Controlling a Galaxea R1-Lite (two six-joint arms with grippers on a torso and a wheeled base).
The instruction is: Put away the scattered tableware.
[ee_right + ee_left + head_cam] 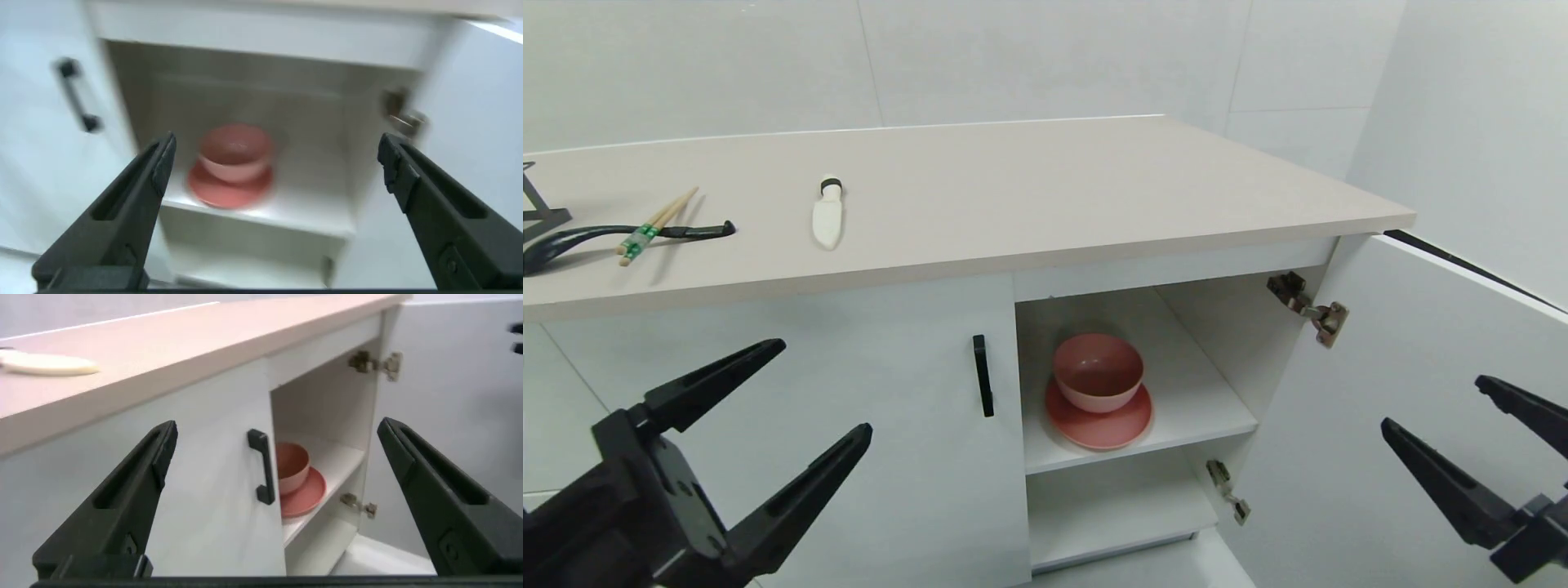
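On the desk point(1094, 180), at ten o'clock from the left gripper point(821, 386) — the nearer arm, fingers point(727, 363) wide — lie the chopsticks point(658, 226), angled toward one o'clock.

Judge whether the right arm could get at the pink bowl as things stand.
Probably yes. The right door stands wide open, the right gripper hangs open in front of the cupboard, and nothing lies between it and the pink bowl on its plate.
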